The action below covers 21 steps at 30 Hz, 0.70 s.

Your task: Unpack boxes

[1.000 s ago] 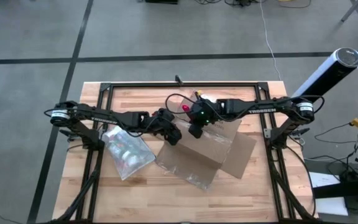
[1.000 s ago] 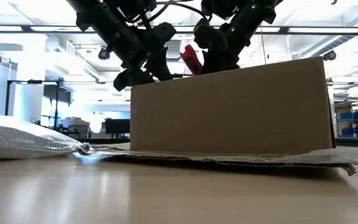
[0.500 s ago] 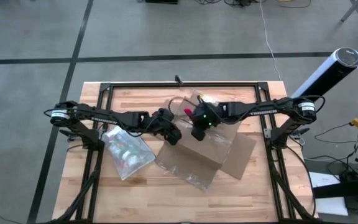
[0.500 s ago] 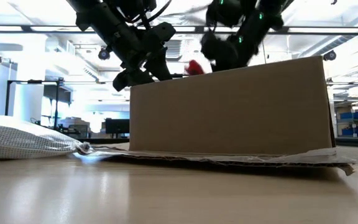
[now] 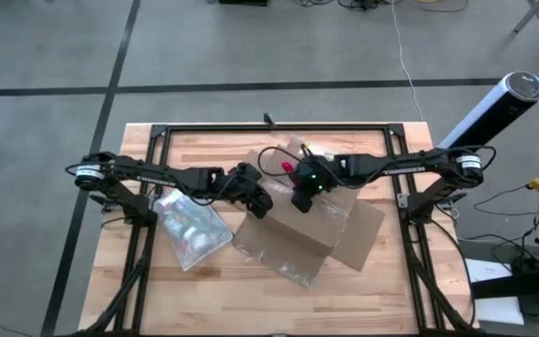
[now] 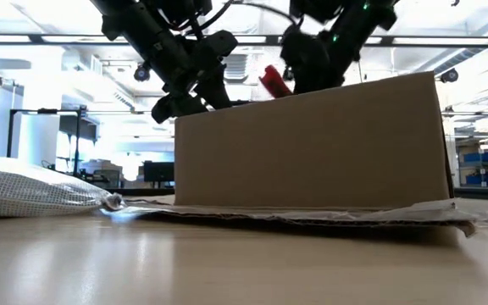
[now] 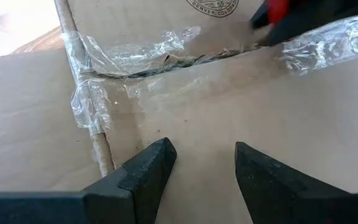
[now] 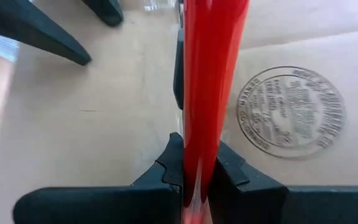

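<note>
right gripper [image 8: 194, 171] clamped on red knife [image 8: 210, 74], blade toward taped seam of box [image 6: 312, 144]; left gripper [image 7: 201, 168] half-spread, pressing box top steady.

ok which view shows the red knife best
The right wrist view: the red utility knife fills the picture's middle, clamped in the right gripper above the cardboard box. The high view shows a small red spot, the low view a red tip above the box edge, the left wrist view a corner.
</note>
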Available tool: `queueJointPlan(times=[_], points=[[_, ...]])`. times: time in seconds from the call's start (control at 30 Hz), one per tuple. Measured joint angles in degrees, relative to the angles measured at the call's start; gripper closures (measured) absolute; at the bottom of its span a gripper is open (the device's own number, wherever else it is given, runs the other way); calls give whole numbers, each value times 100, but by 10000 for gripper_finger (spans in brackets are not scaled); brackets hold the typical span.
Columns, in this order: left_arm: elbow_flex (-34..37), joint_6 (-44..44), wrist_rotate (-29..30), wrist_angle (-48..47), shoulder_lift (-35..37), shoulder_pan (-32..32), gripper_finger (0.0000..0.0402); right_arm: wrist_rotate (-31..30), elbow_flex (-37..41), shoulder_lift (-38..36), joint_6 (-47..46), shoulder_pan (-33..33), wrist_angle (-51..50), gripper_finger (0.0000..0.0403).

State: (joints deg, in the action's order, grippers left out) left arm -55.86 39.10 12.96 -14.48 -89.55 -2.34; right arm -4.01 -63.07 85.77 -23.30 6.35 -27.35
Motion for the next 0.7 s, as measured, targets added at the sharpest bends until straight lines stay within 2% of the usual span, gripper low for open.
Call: queueJointPlan(times=[0.23,0.7], points=[[0,3,6,-14,1,-7,224,-27,17,-249,-123,-35,-367,386],[0,108,-43,18,-3,-19,224,-107,85,-283,-367,-317,-604,386]])
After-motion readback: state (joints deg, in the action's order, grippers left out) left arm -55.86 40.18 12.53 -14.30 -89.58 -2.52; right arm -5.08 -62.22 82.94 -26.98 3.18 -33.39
